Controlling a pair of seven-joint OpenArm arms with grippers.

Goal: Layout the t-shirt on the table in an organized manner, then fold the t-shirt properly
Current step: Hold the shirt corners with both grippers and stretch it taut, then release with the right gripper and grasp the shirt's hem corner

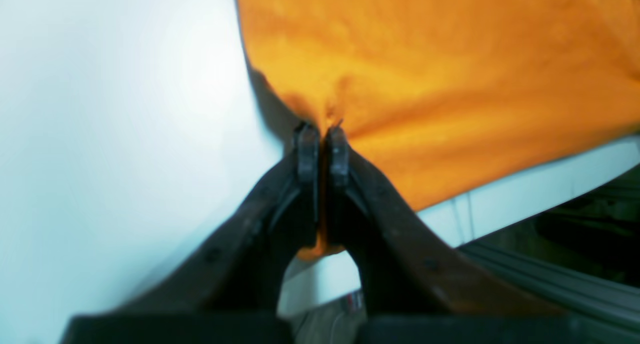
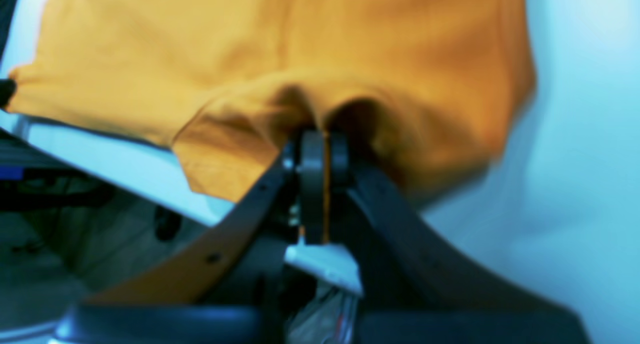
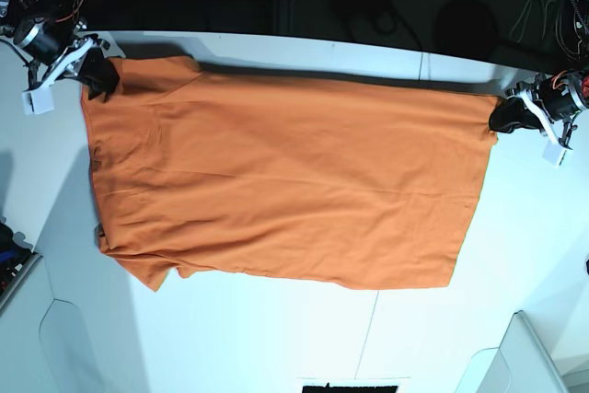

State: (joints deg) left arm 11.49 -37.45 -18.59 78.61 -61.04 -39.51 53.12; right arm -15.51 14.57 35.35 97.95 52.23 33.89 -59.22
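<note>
Both grippers clamped on shirt corners, far edge of table.
The t-shirt (image 3: 285, 195) is spread out, its far edge held up off the table (image 3: 276, 347); left gripper (image 1: 323, 133) pinches the hem corner, right gripper (image 2: 320, 138) pinches the sleeve end, jaws closed on cloth.

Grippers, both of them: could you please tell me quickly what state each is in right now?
Left gripper: closed, pinching the t-shirt at an edge.
Right gripper: closed, pinching the t-shirt too.
</note>
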